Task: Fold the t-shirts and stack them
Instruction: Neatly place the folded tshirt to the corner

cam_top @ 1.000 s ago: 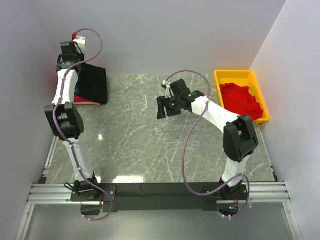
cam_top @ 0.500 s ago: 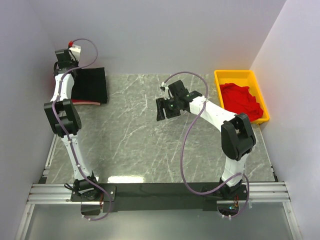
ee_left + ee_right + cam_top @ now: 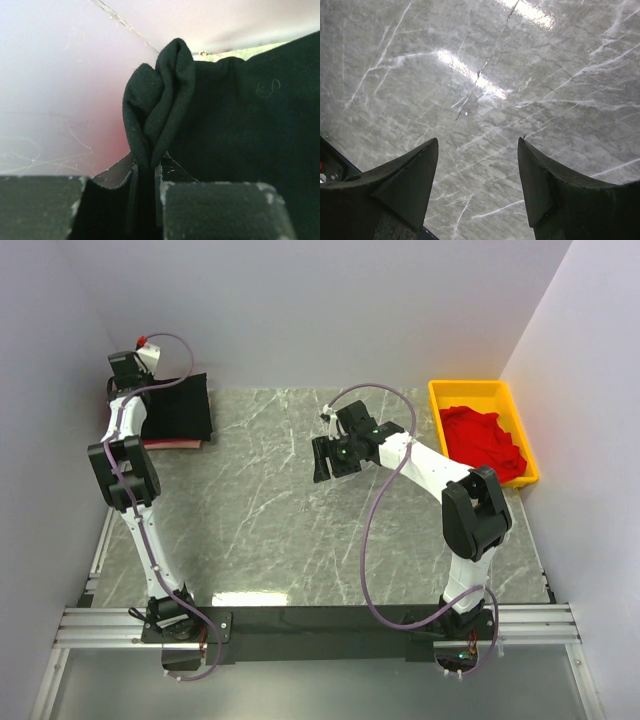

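Observation:
A folded black t-shirt [image 3: 180, 408] lies at the table's far left corner on top of a red t-shirt [image 3: 172, 443] whose edge shows beneath it. My left gripper [image 3: 122, 378] is at that corner by the wall, shut on a bunched fold of the black t-shirt [image 3: 159, 107], seen up close in the left wrist view. More red t-shirts [image 3: 483, 440] lie crumpled in the yellow tray [image 3: 483, 389] at the far right. My right gripper [image 3: 320, 458] is open and empty above the bare marble middle; its fingertips [image 3: 427, 150] frame only table.
White walls close in at the left, back and right. The left arm stretches along the left wall. The right arm's cable loops over the table's right half. A metal rail runs along the near edge [image 3: 320, 620].
My left gripper has moved down and left toward the wall corner, drawing the black t-shirt's edge with it. The right gripper has barely moved.

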Controlling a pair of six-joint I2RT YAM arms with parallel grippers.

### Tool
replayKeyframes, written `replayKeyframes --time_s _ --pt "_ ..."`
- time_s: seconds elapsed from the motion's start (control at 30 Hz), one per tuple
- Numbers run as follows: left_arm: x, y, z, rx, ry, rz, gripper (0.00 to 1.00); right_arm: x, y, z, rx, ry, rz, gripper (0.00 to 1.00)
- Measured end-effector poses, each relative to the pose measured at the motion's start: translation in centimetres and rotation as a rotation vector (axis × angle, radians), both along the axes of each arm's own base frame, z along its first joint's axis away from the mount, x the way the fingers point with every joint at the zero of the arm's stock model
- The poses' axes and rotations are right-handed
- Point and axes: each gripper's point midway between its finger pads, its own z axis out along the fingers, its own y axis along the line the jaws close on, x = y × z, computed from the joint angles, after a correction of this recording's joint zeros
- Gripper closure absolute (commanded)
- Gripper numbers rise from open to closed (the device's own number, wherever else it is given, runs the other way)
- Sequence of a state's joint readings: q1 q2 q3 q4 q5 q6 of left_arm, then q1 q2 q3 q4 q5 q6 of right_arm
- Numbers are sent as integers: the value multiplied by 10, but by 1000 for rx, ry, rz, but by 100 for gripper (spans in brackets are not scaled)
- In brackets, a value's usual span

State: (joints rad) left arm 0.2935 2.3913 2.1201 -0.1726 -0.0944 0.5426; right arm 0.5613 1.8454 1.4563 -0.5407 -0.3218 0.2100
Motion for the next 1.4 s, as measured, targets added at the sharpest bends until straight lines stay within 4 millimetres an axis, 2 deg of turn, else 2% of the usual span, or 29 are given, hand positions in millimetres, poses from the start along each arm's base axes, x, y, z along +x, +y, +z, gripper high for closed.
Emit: replayKeyframes --time_s 0.23,0.5,0.57,0.7,0.8,0.97,1.0,1.07,1.1,1.17,1.2,1.3,1.37,1.4 --pt "-2 8 -10 20 18 6 66 0 0 0 -2 -1 4 28" --pt "-13 30 -11 6 27 44 45 -1 -1 -1 -10 -8 17 24" --pt "-17 36 -8 -9 29 62 36 0 -2 -1 -13 -10 19 24" --pt "-23 43 7 -49 5 74 26 0 -2 0 -14 -16 20 23" --pt "-30 38 26 -81 -21 67 27 -1 -3 3 -12 -22 20 23" --pt "-33 30 78 -143 -126 51 33 -1 -3 9 -6 -38 29 23" --pt "-33 29 88 -159 -150 42 40 -1 -3 9 -5 -37 31 23" --pt "-36 27 106 -201 -197 25 49 -1 -3 9 -2 -35 35 24" --pt "-37 25 113 -219 -215 13 58 -1 -4 9 0 -33 35 24" --pt "-39 24 125 -253 -250 -1 66 -2 -4 9 2 -30 39 25" --pt "-38 24 130 -266 -263 -5 71 -2 -4 9 3 -27 40 25" --pt "-30 27 130 -295 -284 3 76 -2 -6 8 6 -21 39 25" --pt "-24 28 118 -312 -279 12 76 -2 -8 7 5 -15 36 26" --pt "-21 29 105 -326 -266 20 76 -2 -9 6 5 -13 34 26"
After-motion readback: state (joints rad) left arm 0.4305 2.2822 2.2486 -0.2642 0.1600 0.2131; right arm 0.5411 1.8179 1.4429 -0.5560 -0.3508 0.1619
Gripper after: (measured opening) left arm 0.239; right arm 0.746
